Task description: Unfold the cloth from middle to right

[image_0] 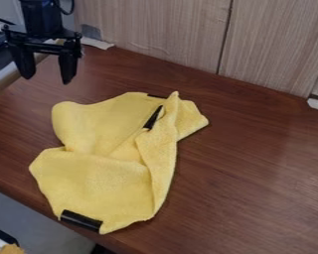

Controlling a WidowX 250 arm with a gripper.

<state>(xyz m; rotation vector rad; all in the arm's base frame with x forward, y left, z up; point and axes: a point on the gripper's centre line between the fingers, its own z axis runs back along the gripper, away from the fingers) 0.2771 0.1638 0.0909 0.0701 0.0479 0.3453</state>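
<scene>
While the gripper (48,80), its 2 fingers (68,68) spread apart, hangs at 10 o'clock, the yellow cloth (95,178) lies partly folded on the brown table (255,173), just off centre toward 7 o'clock, 1 black strip (81,221) at its 7 o'clock edge.

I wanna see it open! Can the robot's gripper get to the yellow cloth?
Probably yes. The gripper hangs open above the table, and nothing seems to stand between it and the cloth.
</scene>
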